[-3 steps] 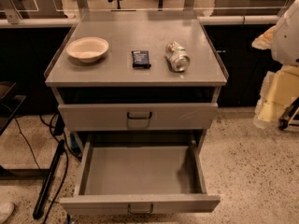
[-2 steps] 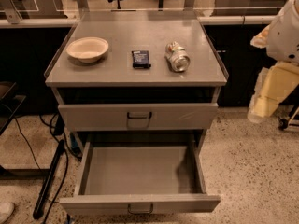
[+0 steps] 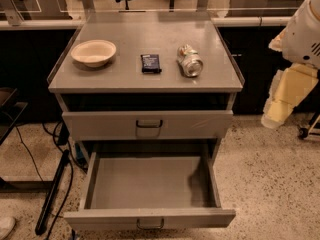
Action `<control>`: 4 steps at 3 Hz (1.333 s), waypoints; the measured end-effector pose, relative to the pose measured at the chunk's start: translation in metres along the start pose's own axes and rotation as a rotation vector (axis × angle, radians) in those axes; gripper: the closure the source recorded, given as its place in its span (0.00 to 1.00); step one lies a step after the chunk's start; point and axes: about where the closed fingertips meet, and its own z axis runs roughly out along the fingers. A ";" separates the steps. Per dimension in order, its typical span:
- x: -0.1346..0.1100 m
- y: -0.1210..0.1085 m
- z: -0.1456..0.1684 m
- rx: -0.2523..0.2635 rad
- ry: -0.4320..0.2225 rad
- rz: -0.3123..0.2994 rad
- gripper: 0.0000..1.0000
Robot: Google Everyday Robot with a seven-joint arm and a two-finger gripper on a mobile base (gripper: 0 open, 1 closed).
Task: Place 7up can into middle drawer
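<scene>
Closer to the dark packet (image 3: 151, 63) than a second ago, the robot's pale arm (image 3: 292, 89) hangs well right of it and lower, with the end effector (image 3: 273, 120) at its tip. Whether it is wide or narrow, I cannot tell. The 7up can (image 3: 189, 61) lies on its side on the bench (image 3: 125, 79), just right of the packet. A bowl (image 3: 93, 52) sits to the packet's left. Below the packet, the middle drawer (image 3: 150, 184) stands pulled open.
</scene>
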 end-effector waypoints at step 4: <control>-0.045 -0.019 0.030 -0.058 -0.053 0.276 0.00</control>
